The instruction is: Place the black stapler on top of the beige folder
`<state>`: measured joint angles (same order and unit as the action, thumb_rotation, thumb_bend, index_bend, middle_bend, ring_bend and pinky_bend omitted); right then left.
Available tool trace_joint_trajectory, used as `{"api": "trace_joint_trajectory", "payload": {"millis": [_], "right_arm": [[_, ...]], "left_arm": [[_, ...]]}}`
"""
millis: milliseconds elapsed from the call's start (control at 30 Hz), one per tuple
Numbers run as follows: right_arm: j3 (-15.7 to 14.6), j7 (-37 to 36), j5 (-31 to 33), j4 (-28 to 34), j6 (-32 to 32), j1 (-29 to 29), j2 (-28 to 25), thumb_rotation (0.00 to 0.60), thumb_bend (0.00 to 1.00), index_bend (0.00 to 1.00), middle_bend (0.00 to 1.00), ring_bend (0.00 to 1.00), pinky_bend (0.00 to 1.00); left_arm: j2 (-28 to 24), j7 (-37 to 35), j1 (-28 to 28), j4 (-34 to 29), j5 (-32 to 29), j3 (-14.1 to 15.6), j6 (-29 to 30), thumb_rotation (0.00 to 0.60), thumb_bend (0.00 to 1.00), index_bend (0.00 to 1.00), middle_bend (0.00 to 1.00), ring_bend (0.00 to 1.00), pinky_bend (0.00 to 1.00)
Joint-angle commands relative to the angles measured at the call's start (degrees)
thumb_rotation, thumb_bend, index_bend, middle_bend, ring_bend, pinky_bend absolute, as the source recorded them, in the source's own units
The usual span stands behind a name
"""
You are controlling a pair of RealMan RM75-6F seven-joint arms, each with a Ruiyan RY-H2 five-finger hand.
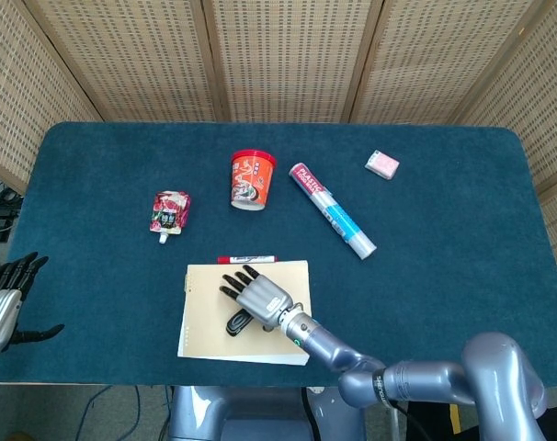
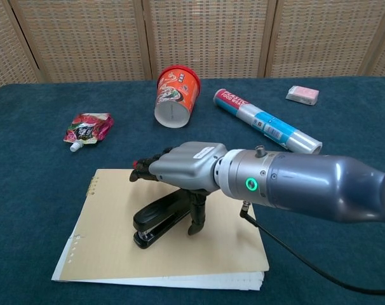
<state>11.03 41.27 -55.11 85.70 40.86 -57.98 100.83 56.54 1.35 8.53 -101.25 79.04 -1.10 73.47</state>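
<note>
The black stapler [image 1: 239,322] [image 2: 155,221] lies flat on the beige folder [image 1: 205,317] [image 2: 110,241], near its middle. My right hand [image 1: 255,296] [image 2: 183,168] hovers just over the stapler with its fingers stretched out and apart, holding nothing. Its thumb hangs down beside the stapler's right end in the chest view; whether it touches is unclear. The left hand [image 1: 3,303] sits at the table's front left corner, fingers spread, empty, seen only in the head view.
A red marker [image 1: 246,260] lies along the folder's far edge. Behind it stand a red cup [image 1: 250,180] [image 2: 175,95], a plastic tube [image 1: 332,209] [image 2: 265,120], a pink pouch [image 1: 169,212] [image 2: 86,129] and a pink eraser [image 1: 381,164] [image 2: 302,94].
</note>
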Motion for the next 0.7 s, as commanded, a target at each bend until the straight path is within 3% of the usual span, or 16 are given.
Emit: {"api": "trace_joint_trajectory", "payload": {"millis": [33,300,367,500,600,700], "right_arm": [[-1.25,0.54,-0.72,4.68,2.83,0.56,-3.67,0.6,0.0,0.0,0.0,0.0,0.0],[-5.44,-1.56,-14.44,13.83,14.12,7.05,-17.85,0.6,0.0,0.0,0.0,0.0,0.0],[-6.86,-4.04,-19.28,13.41,18.39,9.86,-21.87,0.6,0.0,0.0,0.03,0.0,0.0],[-10.55,-17.86,-31.12,6.35,28.98,16.57,-28.31,0.6,0.0,0.0,0.04,0.0,0.0],[-11.97,-25.49,-33.37,2.12,35.9,21.67,-31.49,0.6,0.0,0.0,0.01,0.0,0.0],[-12.65,-30.56,-31.27,2.51,39.87,26.54,-33.8,0.6,0.0,0.0,0.0,0.0,0.0]], "left_arm": [[-0.16,-0.33,-0.07,-0.2,0.55,0.21,0.2,0.6,0.0,0.0,0.0,0.0,0.0],[-0.95,-1.7,-0.86,-0.98,3.44,0.9,2.35,0.6,0.0,0.0,0.0,0.0,0.0],[-0.86,-2.44,-1.05,-0.68,4.07,0.85,3.09,0.6,0.0,0.0,0.0,0.0,0.0],[-0.2,-4.1,-1.49,0.68,5.59,0.99,4.5,0.6,0.0,0.0,0.0,0.0,0.0],[0.14,-4.52,-2.27,0.89,7.14,1.11,6.72,0.6,0.0,0.0,0.0,0.0,0.0],[0.6,-4.43,-2.94,1.04,8.61,1.1,8.89,0.6,0.0,0.0,0.0,0.0,0.0]]}}
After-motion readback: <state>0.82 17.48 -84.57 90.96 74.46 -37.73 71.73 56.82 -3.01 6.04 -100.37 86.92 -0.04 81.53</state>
